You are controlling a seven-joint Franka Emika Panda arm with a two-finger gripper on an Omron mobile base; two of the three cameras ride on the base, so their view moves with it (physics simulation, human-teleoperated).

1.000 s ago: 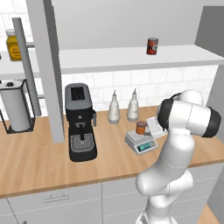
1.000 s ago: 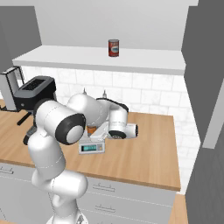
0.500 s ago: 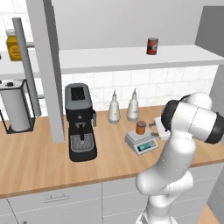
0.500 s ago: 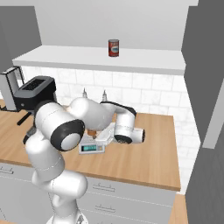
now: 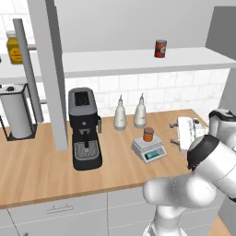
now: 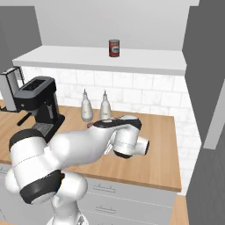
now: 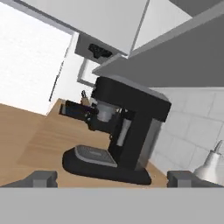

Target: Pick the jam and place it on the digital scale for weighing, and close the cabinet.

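The jam [image 5: 148, 134], a small orange-brown jar with a dark lid, stands upright on the digital scale [image 5: 148, 150] in the middle of the wooden counter. My gripper [image 5: 173, 133] hangs just right of the jar, fingers pointing left toward it, open and apart from it with nothing between them. In the hand view the open gripper [image 7: 113, 177] faces the black coffee machine [image 7: 118, 131]. The cabinet door [image 5: 50, 73] stands open, edge-on above the counter, its long bar handle [image 5: 27, 73] to its left. My arm hides the scale in the right base view.
A coffee machine [image 5: 84, 129] stands left of the scale, two white bottles [image 5: 120, 115] behind it, and a paper towel roll [image 5: 16, 115] at far left. On the shelf sit a red can [image 5: 160, 48] and a yellow jar [image 5: 14, 48]. Another open door [image 6: 206, 88] hangs at right.
The hand has drawn back to the right, away from the jam, which stays on the scale. The jaws remain wide.
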